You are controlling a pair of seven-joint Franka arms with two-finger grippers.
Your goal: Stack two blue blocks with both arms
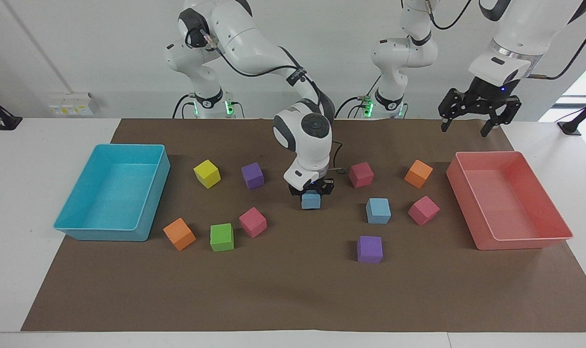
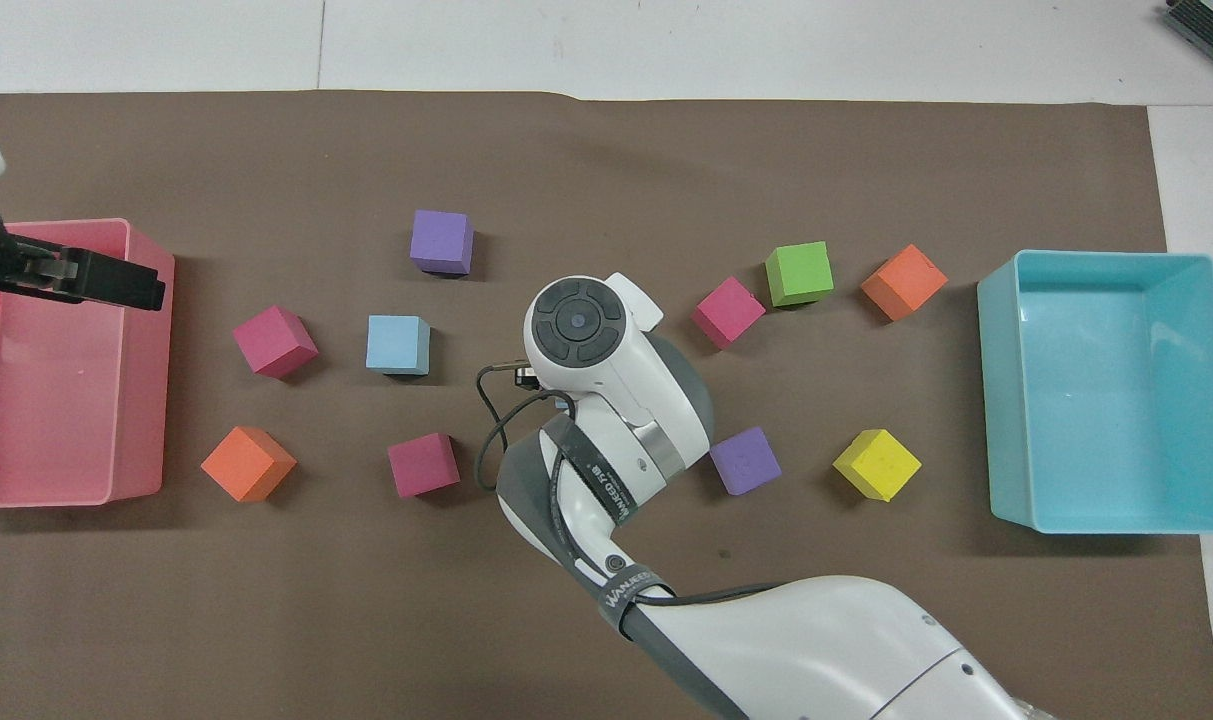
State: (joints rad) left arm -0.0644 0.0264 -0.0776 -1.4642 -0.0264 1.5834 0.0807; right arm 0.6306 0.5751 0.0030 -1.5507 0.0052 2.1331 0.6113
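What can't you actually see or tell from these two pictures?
- Overhead view: the held blue block and the right gripper are hidden under the right arm's own wrist.
- Facing view: whether that block is lifted off the brown mat or resting on it.
- Overhead view: the left gripper is partly cut off by the picture's edge.

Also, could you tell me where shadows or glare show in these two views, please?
Facing view: soft shadows hug each cube, and a faint one lies under the held blue block. Overhead view: the turquoise tray shows a pale sheen on its floor, and the pink tray casts a dark shadow beside its wall.
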